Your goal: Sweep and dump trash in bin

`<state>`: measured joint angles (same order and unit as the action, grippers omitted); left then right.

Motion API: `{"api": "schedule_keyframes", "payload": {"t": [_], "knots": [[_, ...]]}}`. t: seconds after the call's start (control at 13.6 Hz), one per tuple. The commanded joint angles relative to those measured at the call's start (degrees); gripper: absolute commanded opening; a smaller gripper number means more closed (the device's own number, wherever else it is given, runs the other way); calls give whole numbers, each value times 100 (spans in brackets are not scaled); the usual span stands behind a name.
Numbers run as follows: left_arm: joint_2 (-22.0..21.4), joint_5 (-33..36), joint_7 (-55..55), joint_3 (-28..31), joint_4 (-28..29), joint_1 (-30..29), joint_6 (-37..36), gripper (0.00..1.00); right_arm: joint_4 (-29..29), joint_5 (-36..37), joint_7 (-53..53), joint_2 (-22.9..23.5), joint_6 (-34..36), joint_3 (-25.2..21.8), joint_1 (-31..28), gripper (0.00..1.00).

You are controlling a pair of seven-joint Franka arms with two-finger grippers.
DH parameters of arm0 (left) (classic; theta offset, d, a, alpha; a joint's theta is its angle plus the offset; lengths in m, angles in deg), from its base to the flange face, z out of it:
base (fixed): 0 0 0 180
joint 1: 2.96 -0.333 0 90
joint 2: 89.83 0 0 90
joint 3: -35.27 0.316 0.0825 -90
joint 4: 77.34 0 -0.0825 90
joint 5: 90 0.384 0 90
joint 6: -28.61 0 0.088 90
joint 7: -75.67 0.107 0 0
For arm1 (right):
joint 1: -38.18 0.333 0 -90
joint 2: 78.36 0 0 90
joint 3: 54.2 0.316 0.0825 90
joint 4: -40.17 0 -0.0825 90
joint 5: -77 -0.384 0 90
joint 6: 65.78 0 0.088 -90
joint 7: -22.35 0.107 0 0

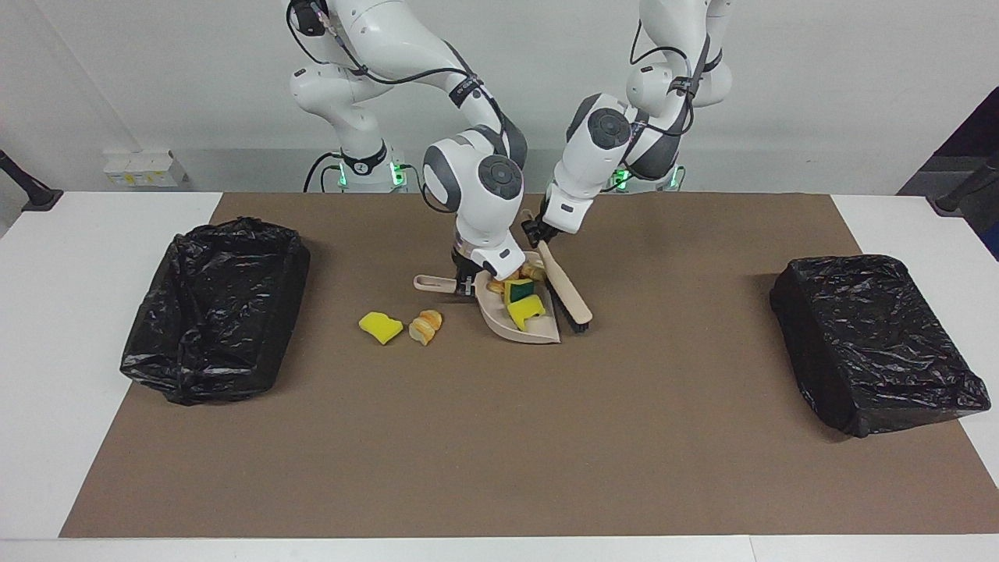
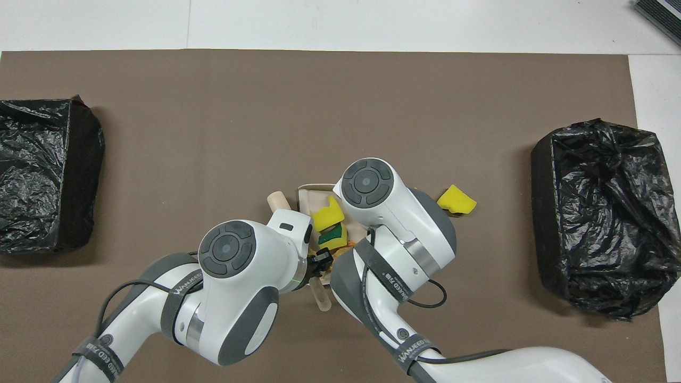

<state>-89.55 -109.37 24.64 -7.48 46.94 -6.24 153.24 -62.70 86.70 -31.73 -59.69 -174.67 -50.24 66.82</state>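
My right gripper is shut on the handle of the beige dustpan, which rests on the brown mat. In the pan lie yellow sponge wedges, one with a green face, and tan bread pieces. My left gripper is shut on the wooden handle of the brush, whose black bristles sit against the pan's side. A yellow sponge wedge and a bread piece lie on the mat beside the pan, toward the right arm's end. In the overhead view the pan, pan sponge, some pan bread, parts of the brush handle and the loose wedge show; the arms hide the rest.
A black-bag-lined bin stands at the right arm's end of the mat and shows in the overhead view. A second black-bagged bin stands at the left arm's end, also in the overhead view.
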Motion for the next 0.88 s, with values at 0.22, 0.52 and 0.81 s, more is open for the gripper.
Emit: {"api": "schedule_keyframes", "payload": {"t": [0.22, 0.52, 0.81], "knots": [[-598, 21, 1751, 397, -378, -314, -1449, 0, -92, 32, 231, -100, 43, 43, -86, 0], [-1099, 21, 2510, 707, 7, -278, -1944, 0, -92, -396, 135, -109, -27, 43, -314, 0], [-1722, 30, 2730, 707, 675, -77, -1926, 0, -66, -1082, -199, -144, -185, 52, -648, 0]]}}
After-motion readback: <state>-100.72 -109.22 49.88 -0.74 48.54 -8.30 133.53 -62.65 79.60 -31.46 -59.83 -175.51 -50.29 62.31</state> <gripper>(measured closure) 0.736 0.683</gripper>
